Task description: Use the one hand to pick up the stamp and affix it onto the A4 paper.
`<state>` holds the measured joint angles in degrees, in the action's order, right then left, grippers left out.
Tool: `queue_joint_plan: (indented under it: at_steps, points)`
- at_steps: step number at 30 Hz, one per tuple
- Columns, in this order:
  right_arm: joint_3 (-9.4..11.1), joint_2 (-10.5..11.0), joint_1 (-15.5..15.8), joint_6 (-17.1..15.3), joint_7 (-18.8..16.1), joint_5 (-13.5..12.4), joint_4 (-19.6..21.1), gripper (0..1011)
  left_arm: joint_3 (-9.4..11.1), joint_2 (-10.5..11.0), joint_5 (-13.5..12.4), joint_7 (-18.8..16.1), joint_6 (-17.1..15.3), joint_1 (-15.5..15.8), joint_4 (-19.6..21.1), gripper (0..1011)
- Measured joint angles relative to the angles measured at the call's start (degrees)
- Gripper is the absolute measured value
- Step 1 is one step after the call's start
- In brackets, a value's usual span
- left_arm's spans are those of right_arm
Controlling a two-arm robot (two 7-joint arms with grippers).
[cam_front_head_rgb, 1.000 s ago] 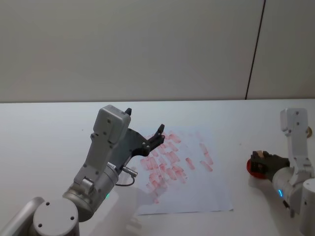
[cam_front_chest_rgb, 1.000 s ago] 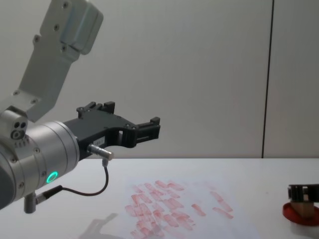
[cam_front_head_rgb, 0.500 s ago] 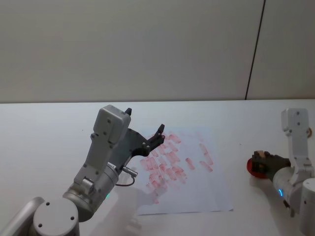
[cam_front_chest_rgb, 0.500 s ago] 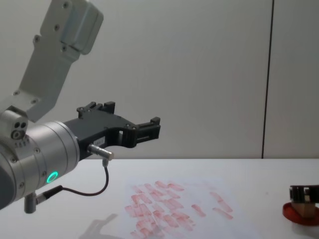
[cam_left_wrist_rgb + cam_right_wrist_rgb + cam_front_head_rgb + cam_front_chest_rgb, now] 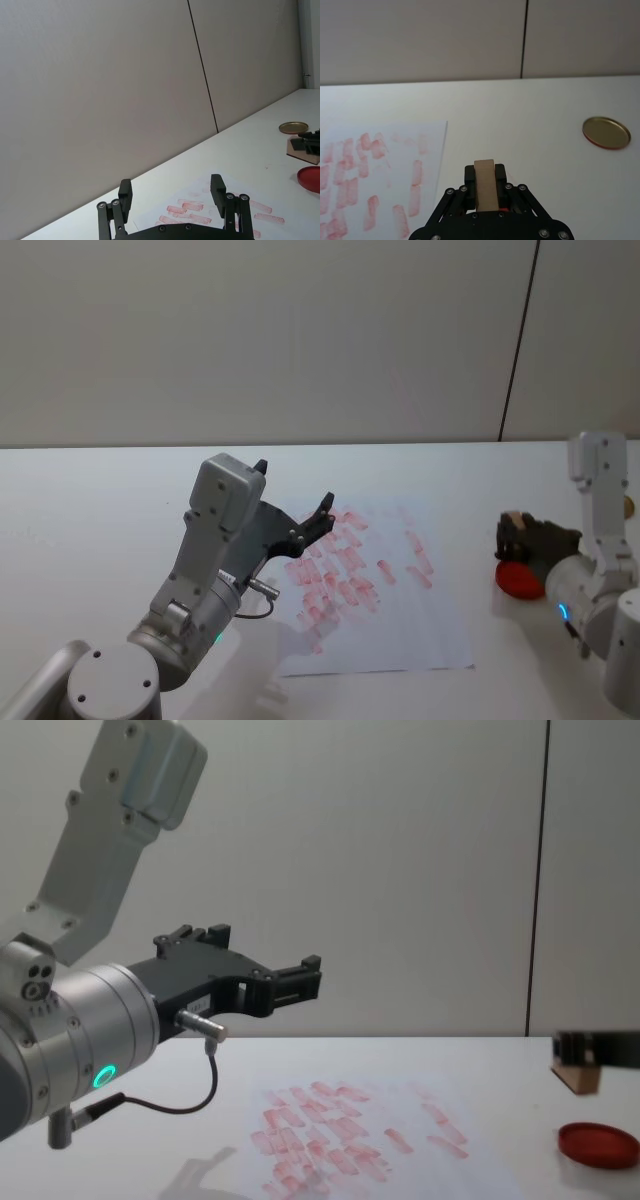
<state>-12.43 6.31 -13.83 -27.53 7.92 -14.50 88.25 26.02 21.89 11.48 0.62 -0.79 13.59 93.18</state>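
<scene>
Just beside the right edge of the A4 paper, the stamp is clamped between the two fingers of the right gripper, with one end of the wooden block projecting past the fingertips. The chest view shows the stamp in the air, apart from the red ink pad that lies on the table below it. The stamp is not yet over the sheet. Its inked face cannot be seen, so whether it carries ink cannot be confirmed. A round brass lid lies farther out on the table, well apart from the pad. The left gripper hangs raised above the left part of the sheet with its fingers spread and nothing between them; judged idle. Task status: the pick-up is complete. Remaining steps, as judged: carry the stamp across over the paper, select a bare area among the many red marks, and press down.
</scene>
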Motion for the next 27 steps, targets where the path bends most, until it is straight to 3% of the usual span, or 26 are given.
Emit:
queue_joint_plan:
  at_steps: [13, 19, 27]
  points:
    - [-1.97, -1.66, -0.76, 0.23, -4.68, 1.98, 2.59, 224, 0.00, 0.00, 0.00, 0.00, 0.00, 0.00, 0.00, 993]
    - [-2.79, -2.98, -2.19, -0.20, -5.97, 2.80, -0.03, 224, 0.00, 0.00, 0.00, 0.00, 0.00, 0.00, 0.00, 993]
    - [-3.39, -5.14, -5.89, -0.15, -7.20, 3.97, -7.37, 224, 0.00, 0.00, 0.00, 0.00, 0.00, 0.00, 0.00, 993]
